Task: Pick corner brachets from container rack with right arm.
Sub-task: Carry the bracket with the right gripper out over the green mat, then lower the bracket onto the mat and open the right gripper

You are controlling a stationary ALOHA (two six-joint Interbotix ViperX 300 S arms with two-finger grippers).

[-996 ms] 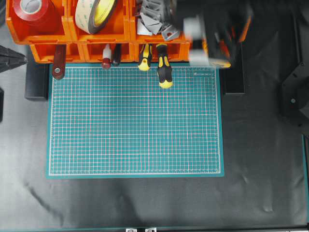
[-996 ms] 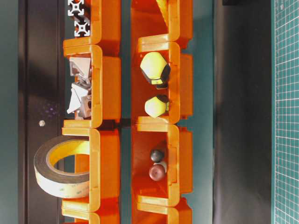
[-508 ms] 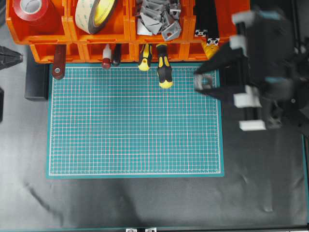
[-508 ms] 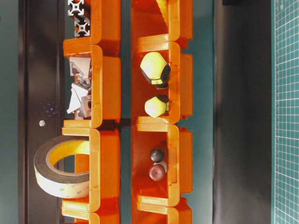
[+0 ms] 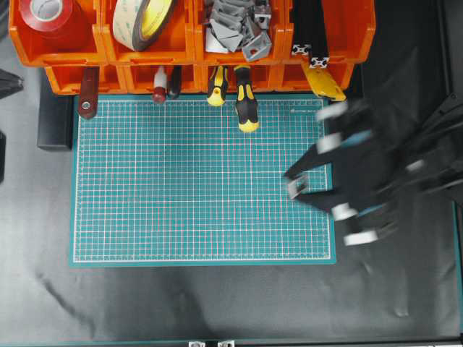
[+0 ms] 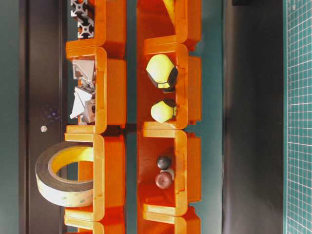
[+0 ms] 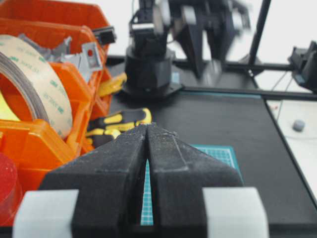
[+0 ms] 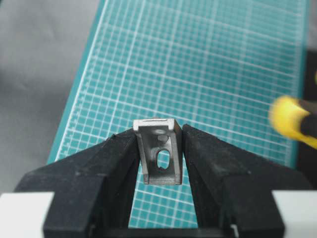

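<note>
The mat [image 5: 202, 181] lies just in front of the rack [image 5: 188, 50], whose upper bins hold tape rolls, a heap of brackets [image 5: 235, 29] and black bars. The right arm [image 5: 391, 173] hangs blurred over the mat's right edge, well clear of the rack. Its gripper [image 8: 159, 148] pinches one bracket [image 8: 159, 157] between both fingers, above the mat. The left gripper [image 7: 147, 163], beside the rack's left end, has its fingers pressed together on nothing.

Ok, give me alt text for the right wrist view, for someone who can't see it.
The right gripper holds a small silver corner bracket between its black fingers, above the green cutting mat. A blurred yellow tool handle shows at the right edge.
</note>
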